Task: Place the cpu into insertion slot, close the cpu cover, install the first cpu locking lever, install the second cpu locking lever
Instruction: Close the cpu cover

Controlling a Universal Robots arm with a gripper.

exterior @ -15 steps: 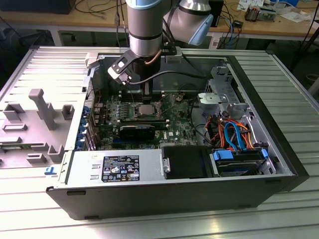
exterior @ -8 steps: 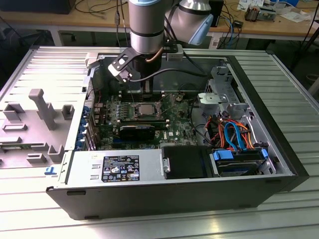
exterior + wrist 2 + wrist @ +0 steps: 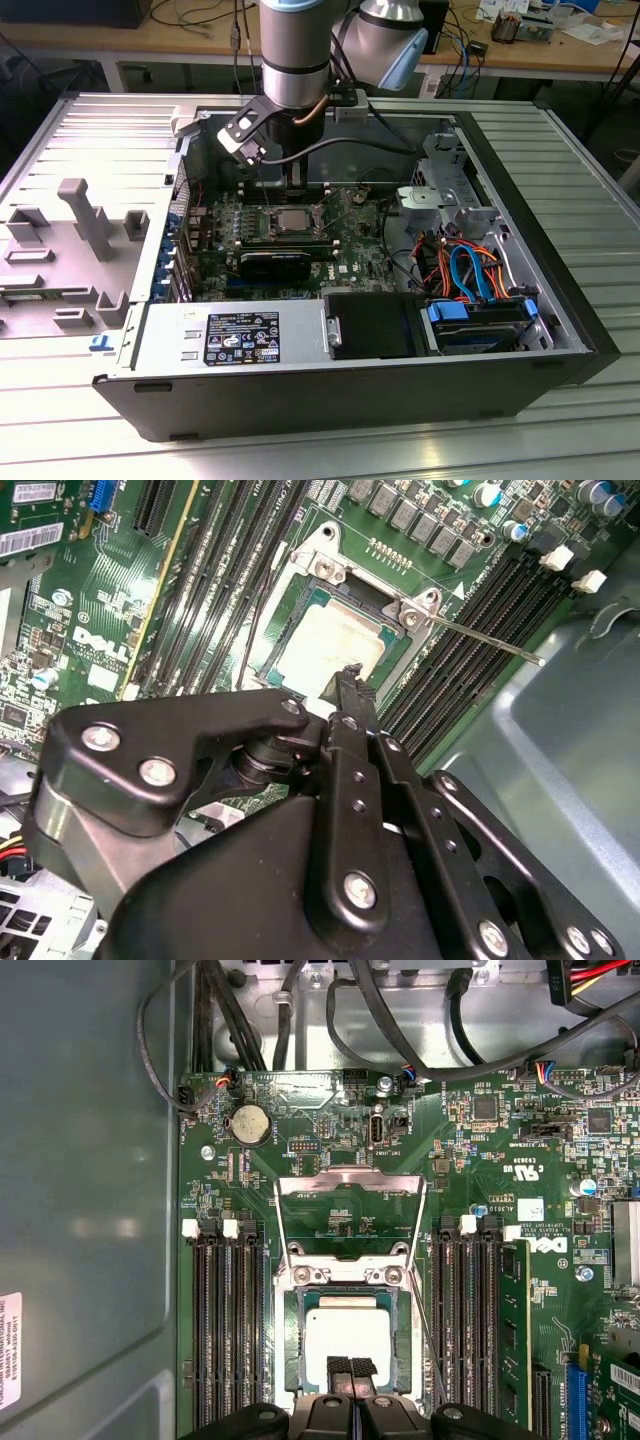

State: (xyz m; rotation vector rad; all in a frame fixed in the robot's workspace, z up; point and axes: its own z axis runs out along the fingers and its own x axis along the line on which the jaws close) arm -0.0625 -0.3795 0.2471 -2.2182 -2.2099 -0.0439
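Fingers (image 3: 338,1370) of the gripper (image 3: 350,1368) are pressed together, tip against tip, and we see nothing pinched between them. Directly beneath their tips lies the cpu (image 3: 347,1332), seated flat in the insertion slot (image 3: 403,1345), its pale top showing in both wrist views. Whether the tips touch the chip we cannot tell. Beyond the fingertips, past the socket, the cpu cover (image 3: 350,1188) is swung open (its square window frames bare green board). One thin locking lever (image 3: 480,640) stands free, angling away beside the fingers over the black memory slots (image 3: 465,1330). In the exterior view, the arm (image 3: 295,50) reaches down into the open computer case (image 3: 350,395).
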